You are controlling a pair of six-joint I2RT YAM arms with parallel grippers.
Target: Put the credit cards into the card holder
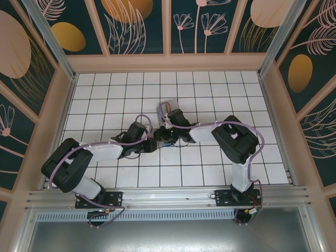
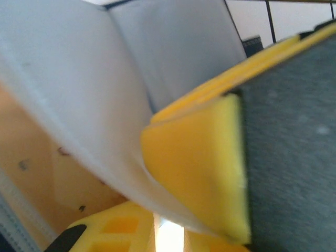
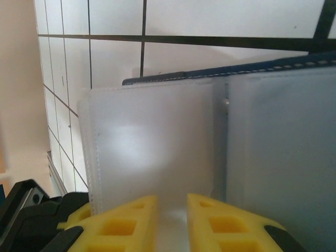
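Note:
The card holder [image 3: 152, 142] is a set of frosted clear plastic leaves with stitched edges, and a dark blue stitched edge [image 3: 262, 65] shows behind it. My right gripper [image 3: 171, 223] is shut on the lower edge of one leaf. In the left wrist view a clear leaf [image 2: 79, 94] curves down into my left gripper [image 2: 168, 237], which is part open. A yellow, grey-padded finger [image 2: 199, 173] of the right gripper presses on the same leaf. From above, both wrists meet at mid-table [image 1: 163, 137]. I cannot make out the credit cards for certain; a small grey and tan thing [image 1: 168, 106] lies just beyond the wrists.
White tiled floor [image 1: 115, 94] spreads all round the arms. Peach walls [image 1: 168, 62] with patterned panels close in the back and both sides. An aluminium rail [image 1: 168, 197] runs along the near edge by the arm bases.

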